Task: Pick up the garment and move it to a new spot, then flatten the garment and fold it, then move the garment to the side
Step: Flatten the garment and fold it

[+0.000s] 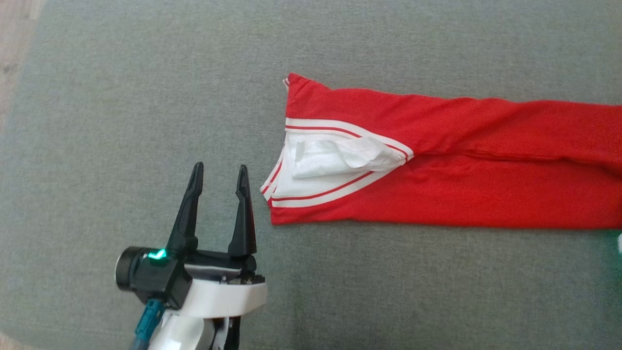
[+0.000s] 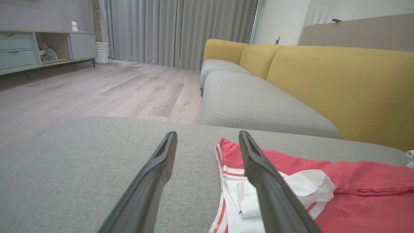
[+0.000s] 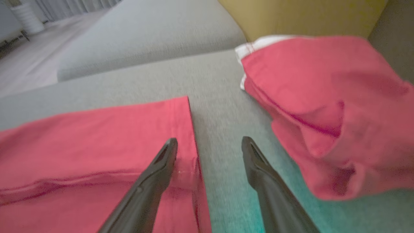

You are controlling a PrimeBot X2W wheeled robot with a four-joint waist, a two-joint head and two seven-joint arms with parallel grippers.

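The garment [image 1: 461,160] is red, with a white V-shaped trim striped in red and a white lining showing. It lies flat and long on the grey cushion [image 1: 121,97], trim to the left, its right end running out of the head view. My left gripper [image 1: 219,167] hovers open and empty just left of the trim; in the left wrist view its fingers [image 2: 207,134] straddle the garment's [image 2: 355,181] corner. In the right wrist view my right gripper [image 3: 209,139] is open and empty over the straight hem end of the garment [image 3: 97,139].
A second red cloth [image 3: 323,97] with a white edge lies bunched just right of the hem. Yellow sofa backs [image 2: 339,84] rise behind the grey seats. Wooden floor [image 2: 97,87] lies beyond the cushion's left edge, with a low cabinet [image 2: 38,48] at the far wall.
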